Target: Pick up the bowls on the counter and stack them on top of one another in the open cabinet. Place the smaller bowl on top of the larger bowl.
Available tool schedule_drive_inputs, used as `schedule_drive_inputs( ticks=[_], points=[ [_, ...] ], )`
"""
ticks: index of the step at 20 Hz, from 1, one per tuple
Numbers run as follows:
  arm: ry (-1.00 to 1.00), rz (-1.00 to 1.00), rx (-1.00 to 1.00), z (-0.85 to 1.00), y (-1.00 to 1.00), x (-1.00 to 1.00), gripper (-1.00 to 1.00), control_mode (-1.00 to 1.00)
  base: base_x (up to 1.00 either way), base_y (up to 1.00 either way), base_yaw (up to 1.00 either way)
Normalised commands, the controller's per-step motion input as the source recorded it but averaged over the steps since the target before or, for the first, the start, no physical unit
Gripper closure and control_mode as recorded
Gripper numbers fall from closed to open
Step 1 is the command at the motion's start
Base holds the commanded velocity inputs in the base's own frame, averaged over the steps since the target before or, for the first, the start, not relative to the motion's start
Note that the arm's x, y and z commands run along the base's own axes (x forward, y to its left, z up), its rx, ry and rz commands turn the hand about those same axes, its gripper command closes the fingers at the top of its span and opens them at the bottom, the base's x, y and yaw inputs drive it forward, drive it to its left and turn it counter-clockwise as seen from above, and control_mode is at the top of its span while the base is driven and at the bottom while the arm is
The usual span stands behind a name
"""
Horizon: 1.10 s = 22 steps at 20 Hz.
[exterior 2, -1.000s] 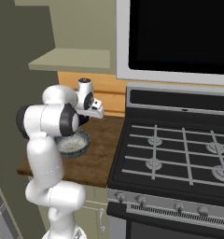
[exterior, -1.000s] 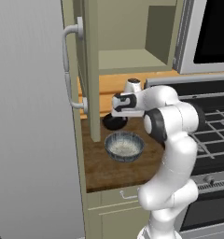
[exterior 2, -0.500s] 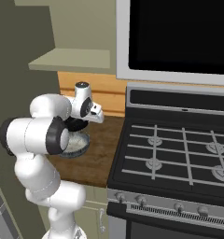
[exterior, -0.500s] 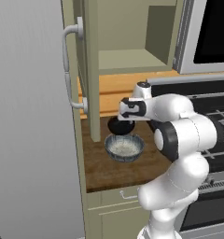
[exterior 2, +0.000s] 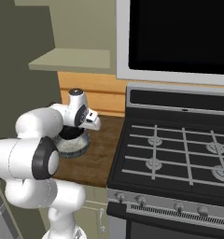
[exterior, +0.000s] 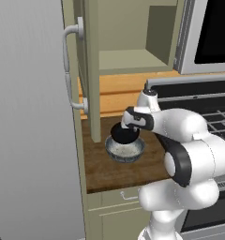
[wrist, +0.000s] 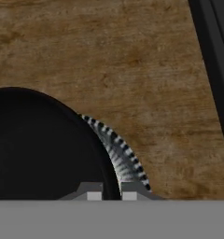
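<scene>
Left base view: the jaws pinch the rim of the smaller bowl, held directly over the larger bowl. The larger bowl sits on the bench, below the open cabinet and left of the stove. Hand view: the black bowl covers most of the ribbed wall beneath.

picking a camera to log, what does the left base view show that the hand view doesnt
Left base view: the open cabinet with its door and white handle, and the larger bowl's pale speckled bottom.

Hand view: the end effector shut on the smaller bowl's rim, with the ribbed inner wall of the grey-blue bowl peeking out just beyond it.

Both: the black bowl, the grey-blue bowl, and the brown counter.
</scene>
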Motion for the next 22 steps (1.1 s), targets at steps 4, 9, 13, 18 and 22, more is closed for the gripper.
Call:
schedule_drive_inputs(
  ticks=[4, 9, 13, 18, 22],
  points=[
    [0.07, 0.03, -0.09, 0.01, 0.00, -0.36, 1.00, -1.00, 0.00, 0.00, 0.00],
    [0.05, 0.05, -0.10, 0.00, 0.12, -0.01, 1.00, -1.00, 0.00, 0.00, 0.00],
    [0.00, 0.02, 0.00, -0.10, 0.00, 0.04, 1.00, -1.00, 0.00, 0.00, 0.00],
    [0.05, 0.00, 0.00, -0.51, 0.13, 0.05, 1.00, -1.00, 0.00, 0.00, 0.00],
    [0.03, 0.00, -0.01, -0.33, 0.12, 0.01, 1.00, -1.00, 0.00, 0.00, 0.00]
  ],
)
